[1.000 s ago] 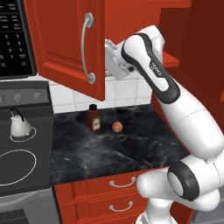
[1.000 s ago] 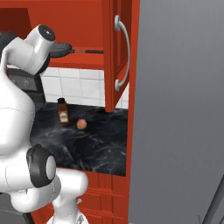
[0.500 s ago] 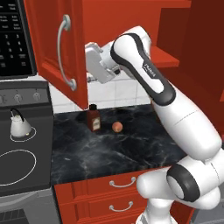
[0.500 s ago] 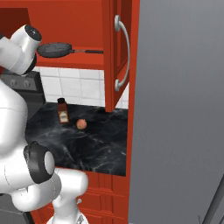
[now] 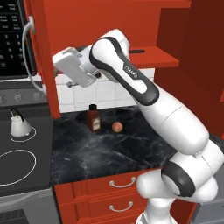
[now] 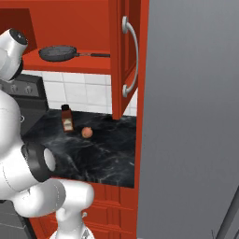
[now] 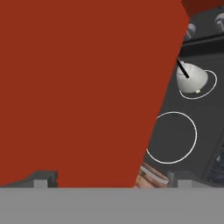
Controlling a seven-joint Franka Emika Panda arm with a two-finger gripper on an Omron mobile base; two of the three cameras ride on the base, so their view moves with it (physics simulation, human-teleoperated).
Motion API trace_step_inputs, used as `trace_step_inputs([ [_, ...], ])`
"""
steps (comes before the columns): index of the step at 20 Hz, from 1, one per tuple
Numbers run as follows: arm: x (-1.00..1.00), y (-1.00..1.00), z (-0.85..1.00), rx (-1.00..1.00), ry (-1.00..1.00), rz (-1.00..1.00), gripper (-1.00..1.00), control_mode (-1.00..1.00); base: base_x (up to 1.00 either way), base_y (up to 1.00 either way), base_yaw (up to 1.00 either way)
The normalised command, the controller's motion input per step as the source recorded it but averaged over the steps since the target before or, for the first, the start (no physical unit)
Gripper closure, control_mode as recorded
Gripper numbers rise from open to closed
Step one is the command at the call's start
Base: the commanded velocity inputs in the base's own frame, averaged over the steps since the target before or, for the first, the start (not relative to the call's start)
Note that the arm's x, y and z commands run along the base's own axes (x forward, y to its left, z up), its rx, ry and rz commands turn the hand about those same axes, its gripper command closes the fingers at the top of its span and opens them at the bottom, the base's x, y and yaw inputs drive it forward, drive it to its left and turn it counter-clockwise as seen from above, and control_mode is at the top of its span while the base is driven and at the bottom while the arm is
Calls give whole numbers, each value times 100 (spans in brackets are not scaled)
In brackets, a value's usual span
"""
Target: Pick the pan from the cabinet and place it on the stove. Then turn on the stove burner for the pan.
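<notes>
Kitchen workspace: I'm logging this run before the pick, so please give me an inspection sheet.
Surface: dark marbled counter.
Job's things: pan lies on the shelf of the open cabinet, handle pointing at the right door; stove has one bare ring.
Clutter: brown bottle, small round fruit, white kettle on a burner.
Grippers: gripper open, facing the left door, holding nothing.
Cables: nothing seen.
Surroundings: microwave, tiled backsplash, red drawers.

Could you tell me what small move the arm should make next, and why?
Probably swing the open gripper back from the left cabinet door toward the shelf. Both doors stand open, and the pan lies untouched on the cabinet shelf, handle toward the right door, while the hand faces the door panel.
</notes>
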Motion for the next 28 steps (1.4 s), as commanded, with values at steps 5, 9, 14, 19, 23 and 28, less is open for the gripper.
trace_step_inputs([
  [5, 0, 49, -8, -10, 2, 4, -100, -100, 0, 0, 0],
  [9, 0, 6, 0, -4, 1, 0, -100, -100, 0, 0, 0],
  [14, 0, -8, -1, -4, -6, 0, -100, -100, 0, 0, 0],
  [19, 0, -27, 0, -6, -12, -13, -100, -100, 0, 0, 0],
  [23, 0, -36, -2, -4, -4, -25, -100, -100, 0, 0, 0],
  [28, 1, -55, 0, -1, -1, -28, -100, -100, 0, 0, 0],
])
